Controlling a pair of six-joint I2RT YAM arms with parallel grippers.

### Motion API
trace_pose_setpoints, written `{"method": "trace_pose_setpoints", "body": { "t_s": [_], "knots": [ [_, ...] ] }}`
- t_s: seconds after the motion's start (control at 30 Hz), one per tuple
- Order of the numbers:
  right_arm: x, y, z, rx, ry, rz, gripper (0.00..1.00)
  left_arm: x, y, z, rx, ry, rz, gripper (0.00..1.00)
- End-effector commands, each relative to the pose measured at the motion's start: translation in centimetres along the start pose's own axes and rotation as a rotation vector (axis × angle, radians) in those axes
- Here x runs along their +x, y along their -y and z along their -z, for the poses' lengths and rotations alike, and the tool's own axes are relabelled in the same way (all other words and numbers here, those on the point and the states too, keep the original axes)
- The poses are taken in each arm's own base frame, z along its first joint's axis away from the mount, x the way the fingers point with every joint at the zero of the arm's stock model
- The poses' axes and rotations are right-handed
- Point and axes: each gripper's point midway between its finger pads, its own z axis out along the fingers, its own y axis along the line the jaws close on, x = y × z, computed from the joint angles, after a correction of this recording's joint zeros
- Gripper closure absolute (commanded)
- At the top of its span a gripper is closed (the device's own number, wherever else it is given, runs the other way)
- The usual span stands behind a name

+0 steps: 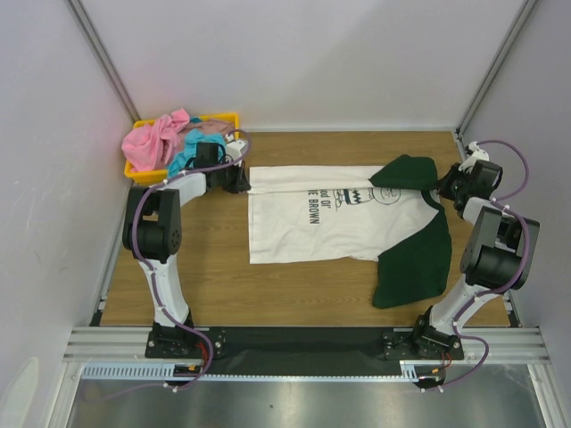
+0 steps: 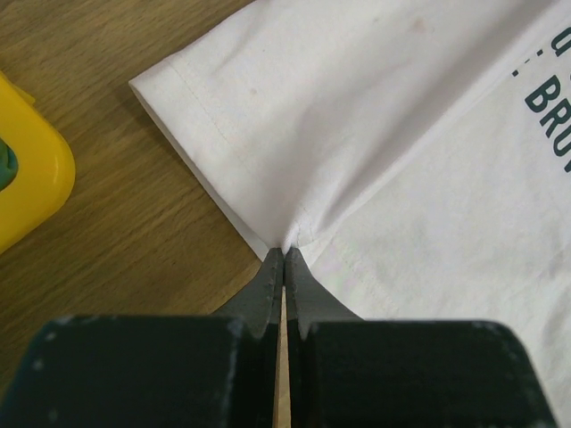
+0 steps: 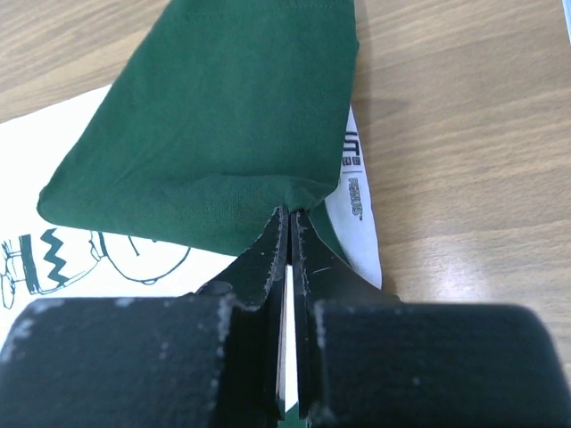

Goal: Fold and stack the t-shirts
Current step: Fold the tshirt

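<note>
The left jaws are pressed tight together on the hem of the white t-shirt (image 1: 330, 218), nipping the cloth close to its far-left corner so that small creases fan out from the tips. The right jaws are likewise closed, pinching the edge of the shirt's dark green far sleeve (image 1: 406, 171), which is folded over onto the white chest beside the cartoon print. The shirt lies across the middle of the worktop (image 1: 268, 294) with its far side folded over towards the near side, hem to the left and collar to the right, its black lettering running sideways. The near sleeve (image 1: 412, 259) is spread out towards the near right. In the far-left corner a yellow tray (image 1: 227, 117) holds a crumpled pink t-shirt (image 1: 159, 138) and a turquoise t-shirt (image 1: 189, 147), heaped together just beyond the left arm's wrist.
</note>
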Motion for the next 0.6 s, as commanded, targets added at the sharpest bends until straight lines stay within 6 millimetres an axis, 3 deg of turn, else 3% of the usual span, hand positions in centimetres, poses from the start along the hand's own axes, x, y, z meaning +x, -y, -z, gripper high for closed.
{"method": "trace_pose_setpoints", "body": {
  "t_s": [0.0,0.17,0.3,0.33,0.37,0.4,0.57],
  "knots": [
    [-0.9,0.7,0.8,0.034,0.02,0.037,1.0,-1.9,0.4,1.5,0.008,0.049,-0.054,1.0],
    [-0.5,0.8,0.7,0.04,-0.014,0.025,1.0,-1.9,0.4,1.6,0.01,0.04,-0.053,0.98],
    [0.1,0.4,0.8,0.017,-0.043,0.021,0.95,-2.0,0.7,1.9,0.014,0.042,-0.064,0.79],
    [-0.1,0.2,0.9,0.007,-0.038,0.023,0.89,-1.9,0.9,2.0,0.019,0.042,-0.068,0.65],
    [-0.3,-0.1,1.0,-0.006,-0.035,0.023,0.84,-2.2,1.0,2.4,0.018,0.049,-0.074,0.59],
    [-0.8,-0.7,1.2,-0.031,-0.028,0.025,0.72,-2.4,1.2,2.6,0.02,0.058,-0.082,0.49],
    [-3.9,-2.8,2.4,-0.086,0.017,0.044,0.4,-4.7,2.4,4.2,0.03,0.133,-0.103,0.36]
  ]
}}
